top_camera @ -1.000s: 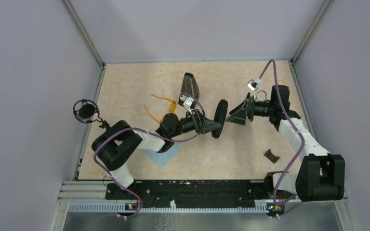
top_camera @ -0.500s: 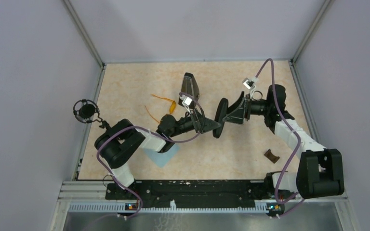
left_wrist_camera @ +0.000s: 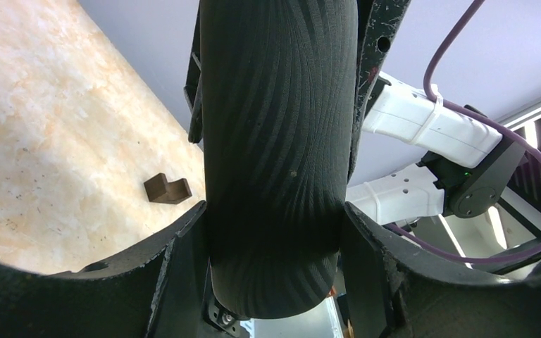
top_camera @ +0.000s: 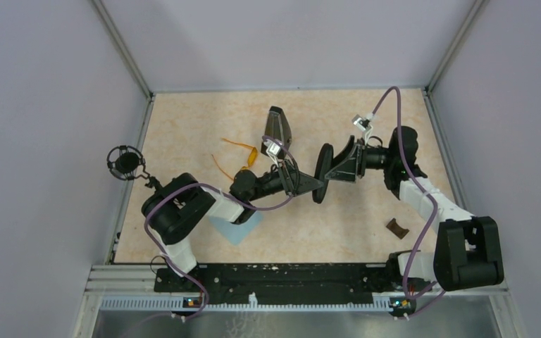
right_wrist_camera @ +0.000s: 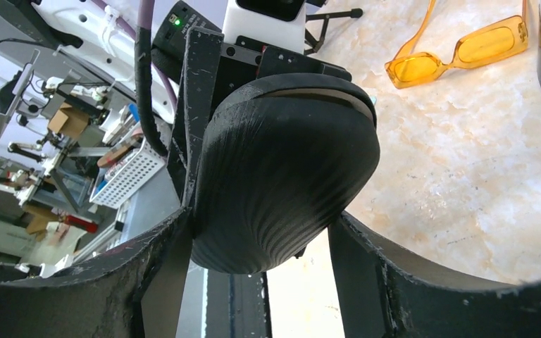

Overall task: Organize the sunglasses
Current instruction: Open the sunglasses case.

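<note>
I hold the black glasses case point(top_camera: 322, 172) mid-frame, left gripper point(left_wrist_camera: 275, 239) and right gripper point(right_wrist_camera: 260, 225) both clamped on it, apparently to open it for the sunglasses point(right_wrist_camera: 484, 44) on the worktop point(top_camera: 197, 120).

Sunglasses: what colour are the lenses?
The sunglasses have translucent orange-yellow lenses, clearest in the right wrist view.

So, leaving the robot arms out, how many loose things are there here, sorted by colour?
Black: 2, a ribbed case and a dark upright object
Orange: 1, the sunglasses
Light blue: 1, a cloth
Brown: 1, a small block
Total: 5
</note>
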Controlling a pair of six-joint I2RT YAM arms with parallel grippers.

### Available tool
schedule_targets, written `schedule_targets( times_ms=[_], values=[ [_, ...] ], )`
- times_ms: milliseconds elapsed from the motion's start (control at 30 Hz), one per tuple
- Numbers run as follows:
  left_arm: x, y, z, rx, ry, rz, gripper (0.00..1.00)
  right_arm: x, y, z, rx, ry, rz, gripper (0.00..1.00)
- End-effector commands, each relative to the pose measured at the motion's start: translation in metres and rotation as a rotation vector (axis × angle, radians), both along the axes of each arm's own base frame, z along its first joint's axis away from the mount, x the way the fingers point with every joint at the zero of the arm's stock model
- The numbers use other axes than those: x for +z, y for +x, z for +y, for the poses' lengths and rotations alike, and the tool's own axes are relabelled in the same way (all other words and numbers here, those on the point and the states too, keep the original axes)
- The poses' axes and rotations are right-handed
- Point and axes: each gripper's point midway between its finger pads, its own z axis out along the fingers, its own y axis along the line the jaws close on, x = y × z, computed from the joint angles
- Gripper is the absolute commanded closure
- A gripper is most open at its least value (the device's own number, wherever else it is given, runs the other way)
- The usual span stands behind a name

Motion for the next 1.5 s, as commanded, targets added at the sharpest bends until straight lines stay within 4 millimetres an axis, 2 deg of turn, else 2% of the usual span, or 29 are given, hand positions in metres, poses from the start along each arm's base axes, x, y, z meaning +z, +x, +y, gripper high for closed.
schedule_targets(
  times_ms=[0, 67, 200, 400, 533, 633, 800, 933, 1033, 1133, 1200, 1333, 1467],
  values=[
    [0.014, -0.005, 0.002, -0.022, -0.060, -0.037, 1.00, 0.009, -0.004, 0.003, 0.045, 0.018, -0.059, 0.29],
    [0.013, -0.005, 0.002, -0.023, -0.059, -0.034, 1.00, 0.009, -0.001, 0.004, 0.035, 0.017, -0.042, 0.22],
    [0.013, -0.006, 0.002, -0.026, -0.060, -0.033, 1.00, 0.009, 0.003, 0.004, 0.022, 0.017, -0.039, 0.21],
    [0.012, -0.007, 0.001, -0.031, -0.058, -0.024, 1.00, 0.007, 0.001, 0.004, 0.034, 0.019, -0.039, 0.35],
    [0.012, -0.007, 0.002, -0.037, -0.069, -0.018, 1.00, 0.006, 0.006, 0.005, 0.013, 0.013, -0.027, 0.22],
    [0.012, -0.009, 0.003, -0.042, -0.074, -0.016, 1.00, 0.004, 0.008, 0.005, 0.015, 0.012, -0.021, 0.23],
    [0.010, -0.009, 0.004, -0.037, -0.072, -0.010, 1.00, 0.002, 0.005, 0.005, 0.045, 0.018, -0.016, 0.40],
    [0.007, -0.005, 0.004, -0.031, -0.063, -0.003, 1.00, 0.004, -0.007, 0.003, 0.104, 0.026, -0.070, 0.72],
    [0.001, 0.003, 0.014, -0.001, -0.051, 0.019, 0.97, 0.000, -0.025, 0.000, 0.193, 0.029, -0.124, 0.85],
    [-0.006, 0.011, 0.027, 0.027, -0.043, 0.055, 0.99, -0.002, -0.042, -0.004, 0.256, 0.062, -0.170, 0.88],
    [-0.011, 0.016, 0.035, 0.041, -0.047, 0.084, 1.00, 0.007, -0.049, -0.004, 0.263, 0.103, -0.192, 0.90],
    [-0.014, 0.020, 0.048, 0.032, -0.110, 0.145, 1.00, 0.010, -0.049, -0.003, 0.265, 0.112, -0.212, 0.93],
    [-0.016, 0.020, 0.046, -0.011, -0.112, 0.183, 1.00, 0.012, -0.052, -0.004, 0.270, 0.110, -0.258, 0.93]
  ],
)
